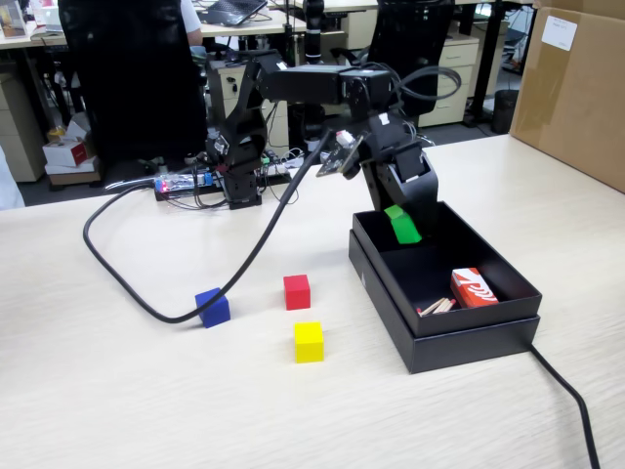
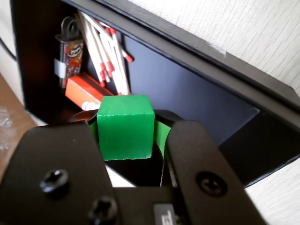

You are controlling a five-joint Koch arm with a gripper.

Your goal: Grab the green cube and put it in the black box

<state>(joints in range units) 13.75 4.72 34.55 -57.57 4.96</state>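
Note:
The green cube (image 2: pixel 125 126) sits between my gripper's (image 2: pixel 126 123) two black jaws, pressed by their green pads on both sides. In the fixed view my gripper (image 1: pixel 401 223) hangs with the green cube (image 1: pixel 402 229) just above the far left part of the black box (image 1: pixel 469 337). The cube is off the floor of the box. In the wrist view the box's bare dark floor (image 2: pixel 197 93) lies right below the cube.
Inside the box lie a red-and-white carton (image 1: pixel 474 287), loose matches (image 2: pixel 105 56) and a small patterned item (image 2: pixel 70 51). On the table left of the box stand a red cube (image 1: pixel 297 291), a yellow cube (image 1: pixel 309 342) and a blue cube (image 1: pixel 213 307) beside a black cable (image 1: pixel 127 283). A cardboard box (image 1: pixel 576 88) stands far right.

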